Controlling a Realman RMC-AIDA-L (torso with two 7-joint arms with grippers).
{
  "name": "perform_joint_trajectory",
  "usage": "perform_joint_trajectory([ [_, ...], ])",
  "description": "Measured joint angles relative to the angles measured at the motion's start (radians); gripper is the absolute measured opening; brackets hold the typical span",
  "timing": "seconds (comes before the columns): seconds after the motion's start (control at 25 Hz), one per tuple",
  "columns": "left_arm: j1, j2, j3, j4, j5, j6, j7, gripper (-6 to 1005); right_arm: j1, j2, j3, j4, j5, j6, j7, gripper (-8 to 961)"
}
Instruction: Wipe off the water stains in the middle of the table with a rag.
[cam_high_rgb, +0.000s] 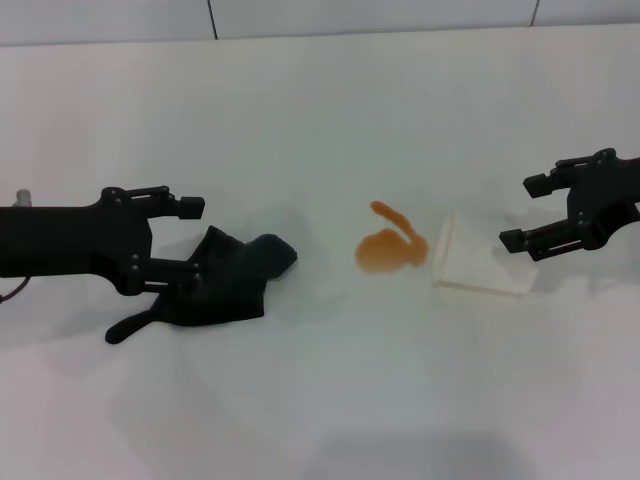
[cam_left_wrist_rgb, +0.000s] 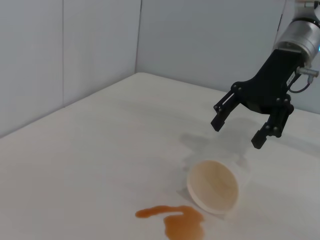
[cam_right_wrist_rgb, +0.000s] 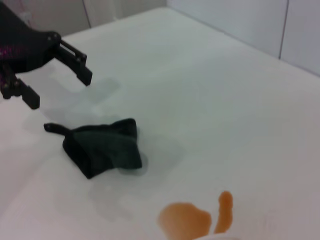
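Dark rag (cam_high_rgb: 228, 280) lying loose | left end effector (cam_high_rgb: 190, 238) spread above | right end effector (cam_high_rgb: 525, 210) spread, by cup (cam_high_rgb: 470, 262)

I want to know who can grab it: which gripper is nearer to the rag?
Left. The left gripper hovers open over the rag; the right gripper is far across, beyond the orange spill.

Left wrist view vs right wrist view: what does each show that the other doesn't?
Only the left wrist view shows the tipped-over cup and the right hand, open and raised above the table beyond the cup. Only the right wrist view shows the rag lying crumpled and the left hand, open, raised beside it and not touching. Both show the orange water stains on the white table.
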Motion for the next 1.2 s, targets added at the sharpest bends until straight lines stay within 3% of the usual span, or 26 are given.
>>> perform_joint_trajectory([
  [0.6, -0.008, 0.003, 0.000, 0.000, 0.011, 0.000, -0.002, 862, 0.098, 0.001, -0.010, -0.015, -0.167, -0.049, 0.087, 839],
  [1.2, -0.017, 0.000, 0.000, -0.001, 0.025, -0.003, 0.002, 862, 0.138, 0.006, -0.076, -0.024, -0.291, -0.091, 0.154, 840],
])
